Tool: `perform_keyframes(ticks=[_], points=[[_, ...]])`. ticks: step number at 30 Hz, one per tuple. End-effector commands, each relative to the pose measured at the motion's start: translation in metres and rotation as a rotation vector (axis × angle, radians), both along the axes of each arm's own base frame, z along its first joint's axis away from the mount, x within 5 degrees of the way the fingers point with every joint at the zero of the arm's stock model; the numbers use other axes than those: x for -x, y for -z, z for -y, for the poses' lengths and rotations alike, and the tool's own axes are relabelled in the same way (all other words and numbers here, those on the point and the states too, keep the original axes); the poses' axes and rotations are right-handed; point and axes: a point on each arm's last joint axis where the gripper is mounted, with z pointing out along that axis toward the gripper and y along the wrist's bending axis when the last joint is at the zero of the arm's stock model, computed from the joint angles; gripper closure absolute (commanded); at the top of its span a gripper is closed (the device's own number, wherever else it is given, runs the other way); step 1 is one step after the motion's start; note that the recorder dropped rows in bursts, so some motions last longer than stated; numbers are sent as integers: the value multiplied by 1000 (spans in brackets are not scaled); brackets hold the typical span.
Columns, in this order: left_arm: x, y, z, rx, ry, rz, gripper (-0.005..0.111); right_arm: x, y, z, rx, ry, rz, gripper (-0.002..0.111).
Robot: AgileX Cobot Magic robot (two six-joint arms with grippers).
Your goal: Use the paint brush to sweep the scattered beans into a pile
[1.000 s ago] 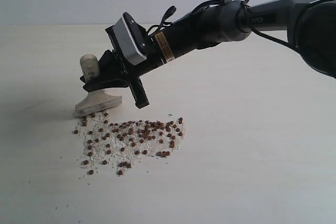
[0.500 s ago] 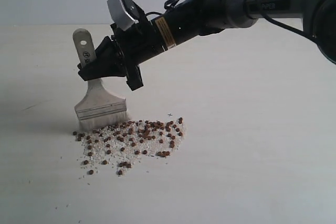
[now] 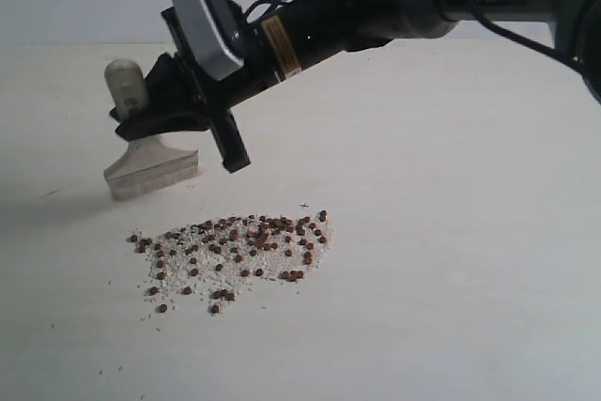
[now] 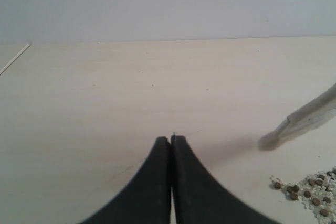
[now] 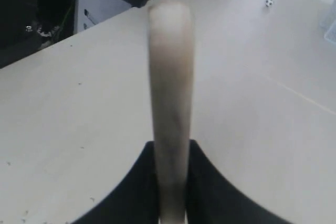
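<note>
The right gripper (image 3: 158, 121) pinches the brush (image 3: 150, 166) by its handle at left of centre, bristles lifted off the table (image 3: 451, 279), up and left of the beans (image 3: 235, 255) at lower centre. This looks like a reset between strokes; next, land the bristles outside the patch and drag inward. Half a second ago they touched its upper-left edge. The left gripper (image 4: 171, 148) has its fingers pressed together.

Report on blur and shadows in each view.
Exterior view: moving arm and brush slightly blurred, soft even light, beans crisp, a faint shadow beside the brush. Right wrist view: the brush handle is smeared and out of focus up close. Left wrist view: the brush edge is slightly blurred, with a soft shadow at its tip.
</note>
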Motion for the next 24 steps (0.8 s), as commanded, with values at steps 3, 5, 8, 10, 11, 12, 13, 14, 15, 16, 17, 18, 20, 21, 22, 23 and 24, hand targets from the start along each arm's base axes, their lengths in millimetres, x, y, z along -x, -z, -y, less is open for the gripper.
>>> perform_keyframes(ticks=[3,5,8,10,11,12,13,14,15,16,17,18,20,21,22,23,24], points=[[0,-1,0,4,1,7,107,25,23,-31,-17,-119,44,108],[0,-1,0,4,1,7,107,25,26,-31,-12,-118,36,108],[0,-1,0,4,1,7,107,22,27,-29,11,-89,-25,108],[0,-1,0,4,1,7,107,21,27,-27,23,-73,-57,108],[0,-1,0,4,1,7,107,21,27,-27,32,-65,-81,108],[0,-1,0,4,1,7,107,21,27,-27,41,-56,-106,108],[0,-1,0,4,1,7,107,21,27,-27,55,-43,-143,108],[0,-1,0,4,1,7,107,21,25,-27,64,-32,-171,108],[0,-1,0,4,1,7,107,21,24,-27,77,-18,-207,108],[0,-1,0,4,1,7,107,21,22,-27,87,-7,-238,108],[0,-1,0,4,1,7,107,21,20,-27,92,1,-255,108],[0,-1,0,4,1,7,107,22,17,-27,93,4,-261,108],[0,-1,0,4,1,7,107,22,10,-26,85,6,-251,108],[0,-1,0,4,1,7,107,22,5,-25,75,3,-235,108],[0,-1,0,4,1,7,107,23,-1,-25,69,3,-226,108],[0,-1,0,4,1,7,107,23,-5,-25,63,2,-219,108],[0,-1,0,4,1,7,107,24,-12,-24,55,2,-206,108]])
